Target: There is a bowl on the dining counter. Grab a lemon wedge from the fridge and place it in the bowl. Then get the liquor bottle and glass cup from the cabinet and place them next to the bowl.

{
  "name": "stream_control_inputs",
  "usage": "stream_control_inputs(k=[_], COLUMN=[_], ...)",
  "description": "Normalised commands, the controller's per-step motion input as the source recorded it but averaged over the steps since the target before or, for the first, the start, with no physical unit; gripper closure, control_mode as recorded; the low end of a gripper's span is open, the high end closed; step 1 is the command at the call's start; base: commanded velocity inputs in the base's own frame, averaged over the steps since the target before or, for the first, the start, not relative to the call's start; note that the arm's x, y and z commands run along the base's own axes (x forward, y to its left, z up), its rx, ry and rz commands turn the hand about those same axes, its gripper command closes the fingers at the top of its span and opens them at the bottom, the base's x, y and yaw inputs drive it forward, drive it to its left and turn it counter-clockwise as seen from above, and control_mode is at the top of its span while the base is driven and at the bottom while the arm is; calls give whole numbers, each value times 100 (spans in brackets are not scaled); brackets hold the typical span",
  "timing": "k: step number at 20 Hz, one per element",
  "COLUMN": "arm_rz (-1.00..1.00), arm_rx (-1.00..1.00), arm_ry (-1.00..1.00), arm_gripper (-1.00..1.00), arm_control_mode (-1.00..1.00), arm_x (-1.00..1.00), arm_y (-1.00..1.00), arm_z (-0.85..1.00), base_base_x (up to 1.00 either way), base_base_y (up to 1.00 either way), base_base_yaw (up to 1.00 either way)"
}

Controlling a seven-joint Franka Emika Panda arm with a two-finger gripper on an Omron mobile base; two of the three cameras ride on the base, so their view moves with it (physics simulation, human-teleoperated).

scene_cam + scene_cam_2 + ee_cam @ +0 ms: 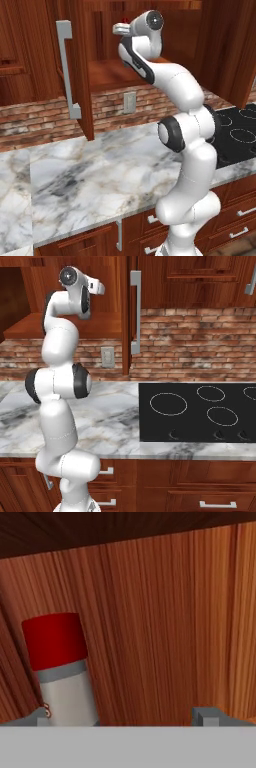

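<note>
The liquor bottle (62, 667), with a red cap over a grey neck, stands upright against the wooden back wall of the open cabinet (107, 75). In the hand view it sits at the left, just inside the left fingertip (40, 716) and not centred between the two. My gripper (125, 717) is open with nothing held. In the left base view the hand (121, 30) reaches into the cabinet at shelf height, with a bit of the red cap (124, 20) showing behind it. The right base view has the hand (97, 287) in front of the cabinet shelf (75, 323).
The cabinet door (75, 70) hangs open to the left of the arm, with a long grey handle. Below lies a marble counter (90, 175) with a black cooktop (200, 411) to the right. A brick backsplash with an outlet (129, 102) runs behind, and drawers (215, 503) sit under the counter.
</note>
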Motion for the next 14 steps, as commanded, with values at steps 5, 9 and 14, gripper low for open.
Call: stream_control_inputs(k=[5,9,14], arm_rz=[0,0,0], arm_rx=[0,0,0], arm_ry=[0,0,0], arm_gripper=[100,100,100], arm_control_mode=[-100,-100,-100], arm_x=[37,19,-25], arm_y=[22,23,-3], arm_z=[0,1,28], base_base_x=[0,0,0], base_base_y=[0,0,0], base_base_yaw=[0,0,0])
